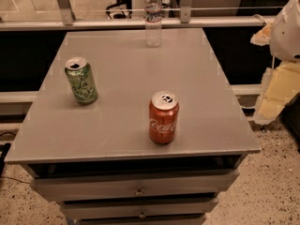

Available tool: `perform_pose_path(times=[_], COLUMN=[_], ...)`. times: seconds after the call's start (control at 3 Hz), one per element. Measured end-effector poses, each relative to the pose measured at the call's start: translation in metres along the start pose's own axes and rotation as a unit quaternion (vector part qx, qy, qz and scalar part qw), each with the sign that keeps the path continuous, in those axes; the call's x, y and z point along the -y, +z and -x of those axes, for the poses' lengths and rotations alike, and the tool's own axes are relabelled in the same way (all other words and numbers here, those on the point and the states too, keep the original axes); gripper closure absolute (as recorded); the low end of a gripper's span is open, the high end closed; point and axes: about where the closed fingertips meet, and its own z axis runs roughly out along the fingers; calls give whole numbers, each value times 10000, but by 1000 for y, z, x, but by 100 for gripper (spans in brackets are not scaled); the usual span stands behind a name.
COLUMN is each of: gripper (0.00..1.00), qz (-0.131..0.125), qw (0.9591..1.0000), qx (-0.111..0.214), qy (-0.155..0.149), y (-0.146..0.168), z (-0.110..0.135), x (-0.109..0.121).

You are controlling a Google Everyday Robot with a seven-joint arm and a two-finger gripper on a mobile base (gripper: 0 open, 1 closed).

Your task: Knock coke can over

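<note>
The coke can (163, 118) is red with white script and a silver top. It stands upright on the grey table (122, 78), near the front edge and a little right of the middle. My gripper (277, 90) shows as white and pale yellow parts at the right edge of the view. It is beyond the table's right side and well apart from the can, holding nothing that I can see.
A green can (81, 81) stands upright at the table's left. A clear plastic bottle (153, 18) stands at the back edge. Drawers (138, 189) sit under the tabletop. A rail (140, 23) runs behind the table. Speckled floor (267, 191) lies at the right.
</note>
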Motion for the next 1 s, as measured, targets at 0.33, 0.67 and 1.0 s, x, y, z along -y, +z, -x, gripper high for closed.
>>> perform_pose_path(times=[0.33,0.67,1.0], gripper=[0,0,0], qz=[0,280,471], qw=[10000,9976,9882], qx=[1,626,1445], qy=[0,78,189], y=[0,27,48], z=[0,15,39], x=[0,-10,-20])
